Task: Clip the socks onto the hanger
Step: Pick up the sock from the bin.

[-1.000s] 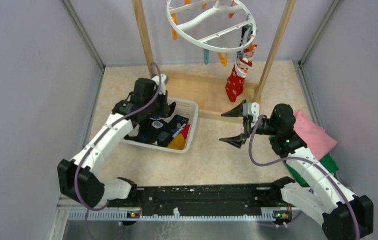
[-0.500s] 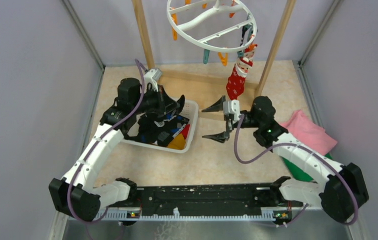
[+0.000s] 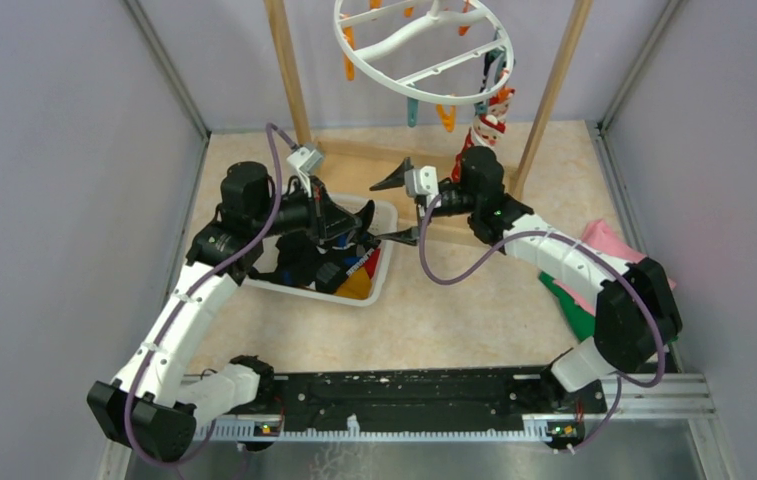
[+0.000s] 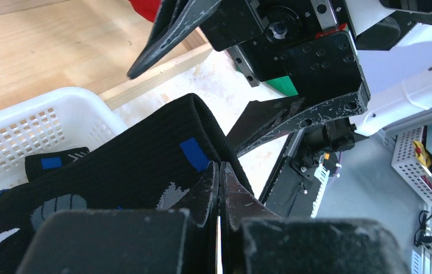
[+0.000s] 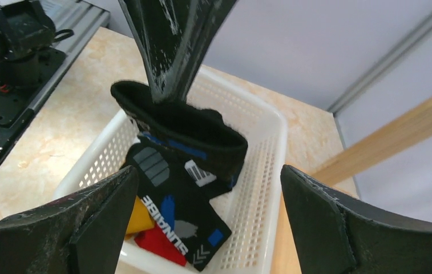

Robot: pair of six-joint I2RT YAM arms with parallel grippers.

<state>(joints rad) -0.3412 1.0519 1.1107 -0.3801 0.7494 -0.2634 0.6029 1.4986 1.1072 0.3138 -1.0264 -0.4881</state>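
The desk (image 3: 454, 310) carries a wooden rack frame (image 3: 289, 70). The hanger (image 3: 424, 97), a white ring with crossbars, hangs high inside it, and two red socks are clipped at its right side. Below it, to the left, stands the white basket (image 3: 379, 285) with the other socks (image 5: 168, 222).

The left pincer (image 4: 219, 171) is closed tightly on a black sock (image 5: 185, 128) and holds it just above the basket. The right pincer (image 3: 395, 209) stands wide, with one finger on each side of this sock, and it seems to touch nothing.

I judge that the step in hand is passing the sock to the second arm. To do it well, the right pincer should close on free fabric beside the left fingers, not on them. The left one should let go only when the new grip is firm. It is better to leave one edge free for a peg (image 3: 412, 112); several teal and orange ones hang unused under the ring.

The sock is held by the rim of its open cuff. It is a thick ribbed knit, black, with a small blue square near the rim and grey and white marks lower down.
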